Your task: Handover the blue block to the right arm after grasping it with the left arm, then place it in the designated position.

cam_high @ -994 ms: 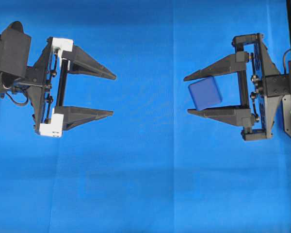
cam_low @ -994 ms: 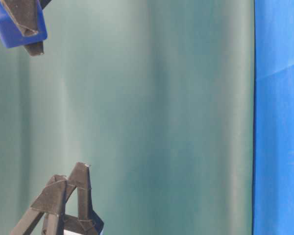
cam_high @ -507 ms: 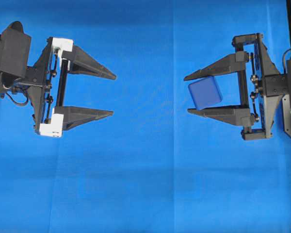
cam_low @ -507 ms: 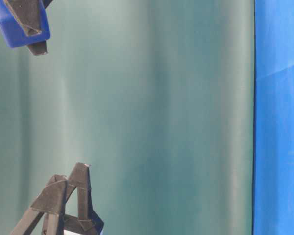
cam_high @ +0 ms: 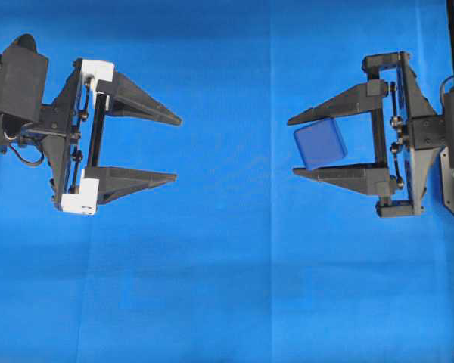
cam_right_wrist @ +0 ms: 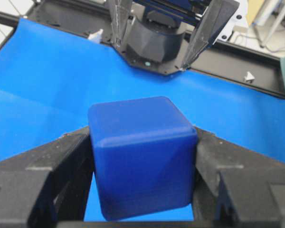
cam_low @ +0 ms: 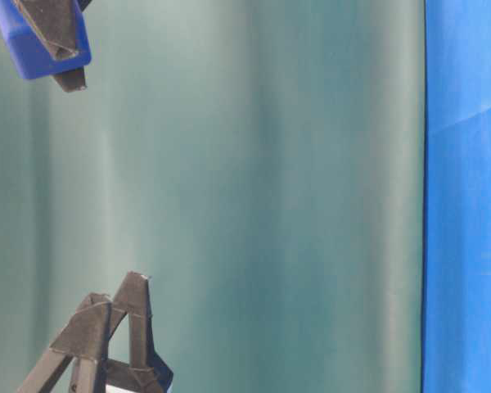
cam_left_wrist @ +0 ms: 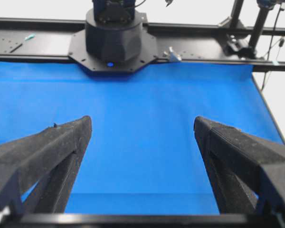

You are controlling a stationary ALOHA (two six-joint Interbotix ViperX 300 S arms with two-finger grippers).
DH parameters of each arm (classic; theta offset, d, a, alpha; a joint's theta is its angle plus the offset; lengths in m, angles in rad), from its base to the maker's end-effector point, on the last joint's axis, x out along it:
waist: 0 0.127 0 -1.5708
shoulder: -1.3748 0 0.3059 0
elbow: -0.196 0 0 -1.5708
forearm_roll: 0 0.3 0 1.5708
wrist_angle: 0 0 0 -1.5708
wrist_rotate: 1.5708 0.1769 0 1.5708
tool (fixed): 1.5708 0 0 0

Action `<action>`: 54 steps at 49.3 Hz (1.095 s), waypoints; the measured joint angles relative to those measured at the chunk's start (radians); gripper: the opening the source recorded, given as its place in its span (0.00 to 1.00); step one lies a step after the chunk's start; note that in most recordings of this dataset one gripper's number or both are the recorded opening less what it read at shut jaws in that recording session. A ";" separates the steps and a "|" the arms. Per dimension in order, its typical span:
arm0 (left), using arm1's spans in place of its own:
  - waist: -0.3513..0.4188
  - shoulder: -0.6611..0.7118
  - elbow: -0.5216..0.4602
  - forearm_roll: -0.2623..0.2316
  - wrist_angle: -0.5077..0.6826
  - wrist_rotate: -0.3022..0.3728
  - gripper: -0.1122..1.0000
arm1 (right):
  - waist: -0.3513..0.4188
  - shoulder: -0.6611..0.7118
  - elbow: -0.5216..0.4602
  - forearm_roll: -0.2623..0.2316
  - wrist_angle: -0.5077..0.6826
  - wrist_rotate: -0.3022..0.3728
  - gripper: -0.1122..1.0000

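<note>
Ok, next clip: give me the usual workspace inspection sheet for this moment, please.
Surface: blue cloth, a faint seam down the overhead view.
Job's things: blue block held between the right claw's fingers, tilted.
Clutter: nothing seen.
Grippers: left claw open and holding nothing; right claw shut on the block.
Cables: black cable looped at the left arm's wrist.
Surroundings: black frame rail behind the cloth; green backdrop in the table-level view.
</note>
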 measured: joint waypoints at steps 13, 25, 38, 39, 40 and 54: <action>0.000 0.002 -0.002 0.000 0.000 0.000 0.93 | 0.000 0.000 0.000 0.000 0.003 0.002 0.51; 0.000 0.000 0.000 0.000 0.000 0.000 0.93 | 0.002 0.000 -0.002 0.012 0.097 0.058 0.51; 0.000 0.002 0.000 0.000 0.000 0.006 0.93 | 0.049 0.000 0.000 0.014 0.293 0.107 0.51; -0.002 0.002 0.000 0.000 -0.002 0.006 0.93 | 0.054 0.000 0.000 0.014 0.307 0.109 0.51; 0.000 0.000 0.000 0.000 0.000 0.005 0.93 | 0.057 0.000 0.000 0.014 0.321 0.109 0.51; 0.000 0.000 0.000 0.000 0.000 0.006 0.93 | 0.094 0.000 0.000 0.031 0.442 0.110 0.51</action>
